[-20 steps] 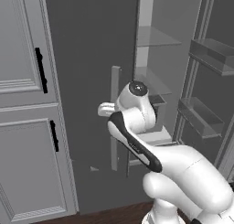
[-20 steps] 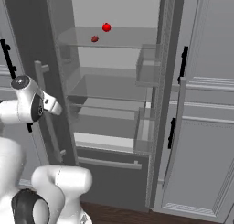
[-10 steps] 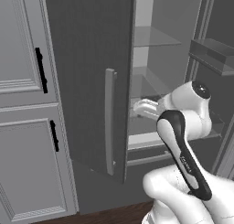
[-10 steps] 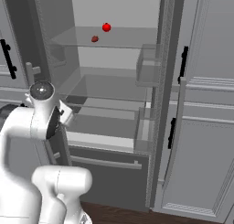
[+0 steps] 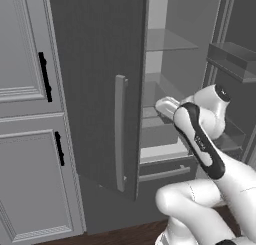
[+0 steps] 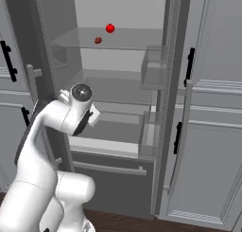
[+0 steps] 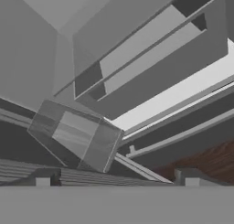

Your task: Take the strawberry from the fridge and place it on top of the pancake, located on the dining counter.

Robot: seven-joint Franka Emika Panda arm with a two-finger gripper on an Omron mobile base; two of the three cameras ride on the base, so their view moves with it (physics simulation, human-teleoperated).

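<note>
The fridge stands open, its dark left door swung out with a long bar handle. On an upper shelf in the right base view lies the strawberry, tiny and dark red. My gripper is open and empty, its fingertips wide apart, facing the lower shelves and the drawer. The hand reaches into the fridge opening at mid height, well below the strawberry and to its left. The pancake and the dining counter are out of view.
A bright red ball sits just behind and right of the strawberry. Clear door bins hang on the right door. The bottom drawer is closed. Light grey cabinets flank the fridge on both sides.
The gripper went from shut to open. The arm swung right, away from the left door's handle and into the fridge opening.
</note>
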